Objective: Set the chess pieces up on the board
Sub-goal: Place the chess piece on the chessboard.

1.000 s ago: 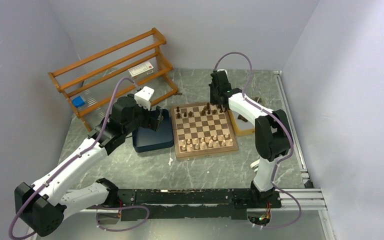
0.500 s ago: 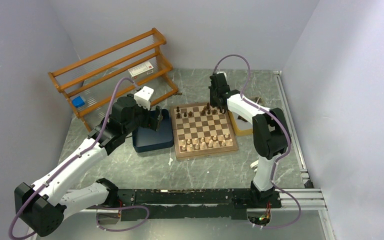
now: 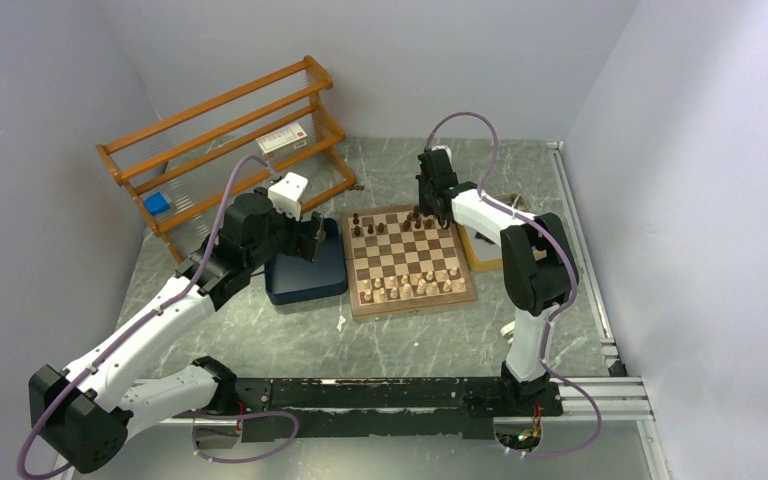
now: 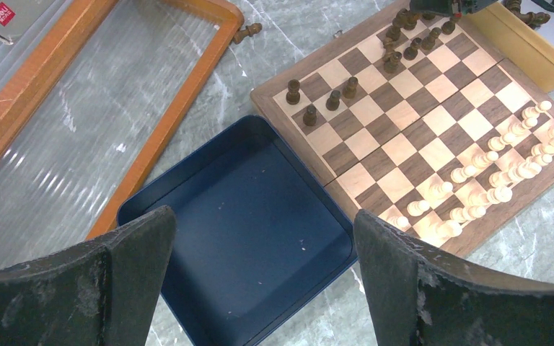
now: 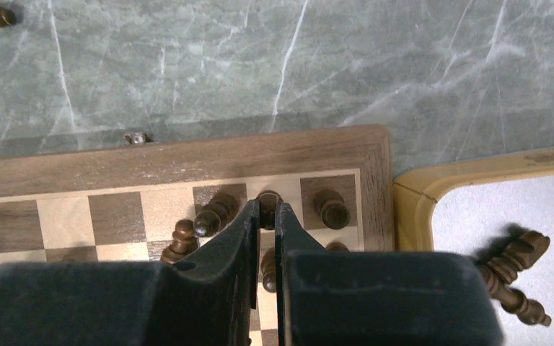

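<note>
The board (image 3: 412, 309) lies mid-table, with several dark chess pieces (image 3: 418, 216) along its far rows. My right gripper (image 5: 267, 204) is over the far right corner (image 3: 440, 212), shut on the head of one dark piece (image 5: 268, 196) that stands on a back-row square. Other dark pieces (image 5: 330, 209) stand or lean close on both sides. My left gripper (image 4: 263, 216) hangs open and holds nothing above the dark blue tray (image 4: 187, 187), left of the board (image 4: 404, 115). More dark pieces (image 4: 334, 99) stand at the board's far left.
Pale cream chessmen (image 3: 410, 287) fill the near rows. A yellow tray (image 5: 476, 180) right of the board holds loose dark pieces (image 5: 512, 274). One dark piece (image 4: 247, 31) lies on the table by the orange wooden rack (image 3: 220, 140).
The right arm has lowered a little over the board's far row, still shut. The left arm has not moved.
</note>
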Robot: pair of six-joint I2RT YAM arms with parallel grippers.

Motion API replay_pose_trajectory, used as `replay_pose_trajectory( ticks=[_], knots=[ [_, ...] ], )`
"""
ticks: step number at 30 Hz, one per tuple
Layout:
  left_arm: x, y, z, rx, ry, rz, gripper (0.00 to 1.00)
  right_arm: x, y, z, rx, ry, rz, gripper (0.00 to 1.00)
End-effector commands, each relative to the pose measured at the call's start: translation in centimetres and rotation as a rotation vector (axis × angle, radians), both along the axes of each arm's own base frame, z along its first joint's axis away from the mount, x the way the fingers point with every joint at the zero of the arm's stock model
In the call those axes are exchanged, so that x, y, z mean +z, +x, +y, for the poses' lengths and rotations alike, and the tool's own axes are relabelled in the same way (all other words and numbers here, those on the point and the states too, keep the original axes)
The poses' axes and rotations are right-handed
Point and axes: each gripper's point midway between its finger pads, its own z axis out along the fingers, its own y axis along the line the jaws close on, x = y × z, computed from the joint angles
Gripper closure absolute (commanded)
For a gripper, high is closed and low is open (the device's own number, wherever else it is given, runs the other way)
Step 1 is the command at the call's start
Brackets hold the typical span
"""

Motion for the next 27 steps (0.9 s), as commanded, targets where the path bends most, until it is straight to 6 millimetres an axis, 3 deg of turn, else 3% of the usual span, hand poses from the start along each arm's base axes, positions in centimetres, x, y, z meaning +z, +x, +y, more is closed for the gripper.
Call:
replay_pose_trajectory(
  ticks=[1,27],
  knots=[
    [1.1,0.0,0.0,0.0,-0.01,-0.031,0.03,-1.2,0.1,-0.3,-0.007,-0.028,0.01,1.0],
    [1.1,0.0,0.0,-0.006,-0.01,-0.031,0.03,0.2,0.4,0.4,-0.001,-0.059,0.001,0.84]
  ],
)
